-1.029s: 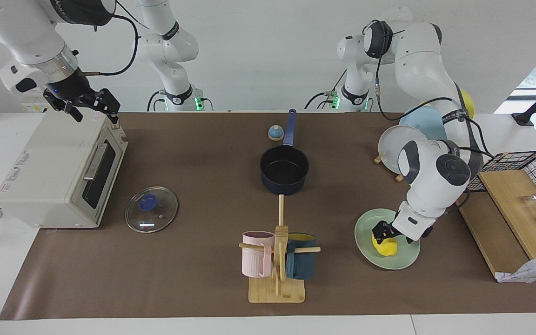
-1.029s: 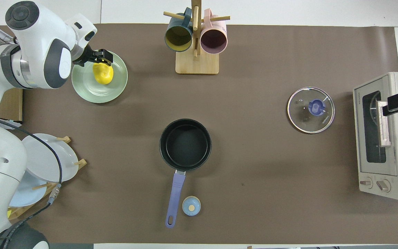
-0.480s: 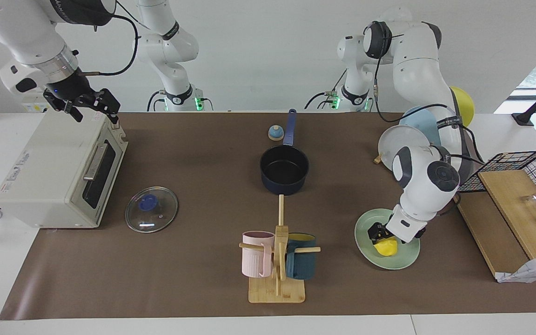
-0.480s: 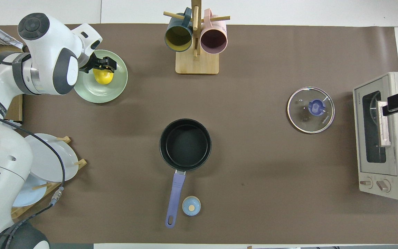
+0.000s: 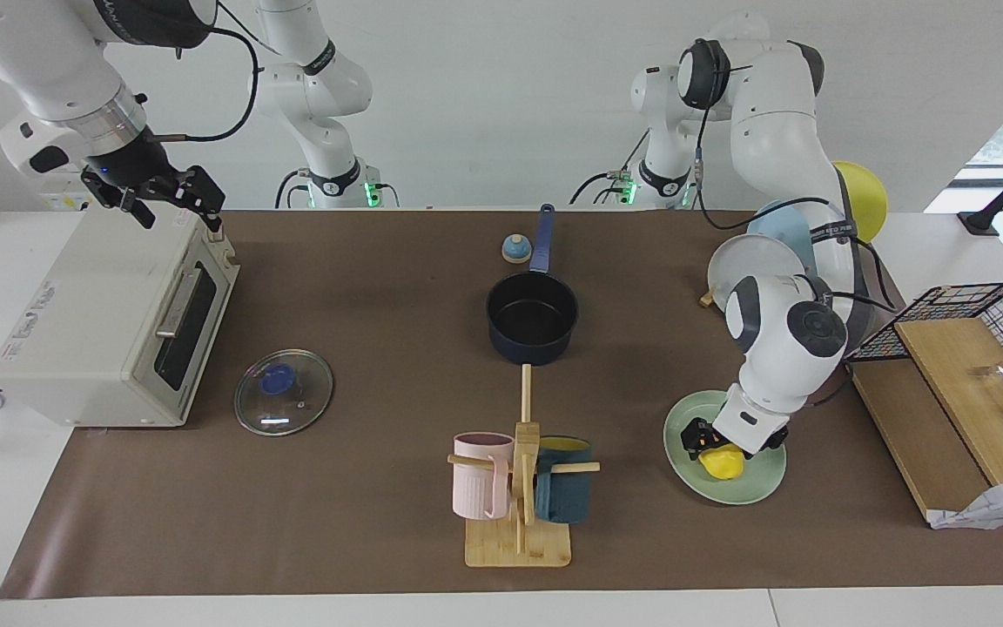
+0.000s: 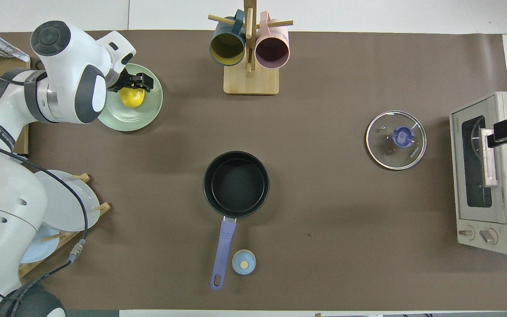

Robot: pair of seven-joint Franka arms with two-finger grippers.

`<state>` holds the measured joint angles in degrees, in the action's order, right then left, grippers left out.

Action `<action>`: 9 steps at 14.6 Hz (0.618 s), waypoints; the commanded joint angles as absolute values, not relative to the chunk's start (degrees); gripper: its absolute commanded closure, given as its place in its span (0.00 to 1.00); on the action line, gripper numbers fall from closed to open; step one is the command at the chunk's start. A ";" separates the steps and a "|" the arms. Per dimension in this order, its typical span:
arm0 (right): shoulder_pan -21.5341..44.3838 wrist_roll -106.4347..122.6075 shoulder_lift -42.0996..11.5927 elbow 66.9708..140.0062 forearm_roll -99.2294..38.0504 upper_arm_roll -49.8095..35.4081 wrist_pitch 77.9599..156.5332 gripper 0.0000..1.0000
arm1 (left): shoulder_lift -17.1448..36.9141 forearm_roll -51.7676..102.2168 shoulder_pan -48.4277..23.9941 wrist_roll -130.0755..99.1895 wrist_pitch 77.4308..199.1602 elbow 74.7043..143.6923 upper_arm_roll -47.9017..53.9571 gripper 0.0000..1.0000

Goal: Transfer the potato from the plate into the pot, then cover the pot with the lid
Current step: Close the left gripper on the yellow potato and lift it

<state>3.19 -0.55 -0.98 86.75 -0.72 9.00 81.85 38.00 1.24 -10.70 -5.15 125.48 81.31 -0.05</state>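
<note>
Left end effector (image 5: 703, 438) (image 6: 137, 83) down on the potato (image 5: 722, 461) (image 6: 132, 97), which sits on the plate (image 5: 758, 488) (image 6: 148, 119) near the tabletop (image 5: 362, 287) (image 6: 324, 211) corner at the left arm's end, farthest from the robots. Fingers sit against the potato's top; whether they clamp it or merely straddle it cannot be told, as the wrist housing hides the nearer part of the potato and plate in both views.

Pot (image 5: 532, 320) (image 6: 236, 184) mid-tabletop, empty, handle pointing toward the robots. Lid (image 5: 283, 391) (image 6: 396, 139) lies flat toward the right arm's end, just in front of the toaster oven (image 5: 110, 322) (image 6: 486, 171), knob up, well apart from the pot.

Right end effector (image 5: 172, 202) (image 6: 506, 130) waits over the oven's top edge, fingers spread wide and empty; the overhead view cuts off most of it at the frame edge.
</note>
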 commanded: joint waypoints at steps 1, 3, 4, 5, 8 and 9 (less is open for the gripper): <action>2.37 -0.70 -0.18 87.63 -1.58 8.44 82.44 0.00 | 36.30 0.35 -11.60 -6.06 128.58 84.64 -0.70 0.00; 2.37 -0.70 -0.18 87.63 -1.58 8.44 82.44 0.00 | 36.30 0.18 -11.51 -6.06 128.67 84.73 -0.79 0.00; 2.37 -0.70 -0.18 87.63 -1.58 8.44 82.44 0.00 | 36.30 0.09 -11.34 -5.98 128.67 84.64 -0.79 0.06; 2.37 -0.79 -0.18 87.63 -1.58 8.44 82.44 0.00 | 36.30 0.00 -11.34 -5.98 128.76 84.46 -0.79 0.13; 2.37 -0.70 -0.18 87.63 -1.58 8.44 82.44 0.00 | 36.30 -0.09 -11.25 -5.89 128.32 84.03 -0.70 0.50; 2.37 -0.62 -0.18 87.63 -1.58 8.44 82.27 0.00 | 36.30 0.09 -11.25 -5.98 128.06 83.85 -0.70 0.66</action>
<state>3.19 -0.55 -0.98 86.75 -0.72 9.00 81.86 37.66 1.13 -10.94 -5.15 127.33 82.21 -0.29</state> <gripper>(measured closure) 0.000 0.322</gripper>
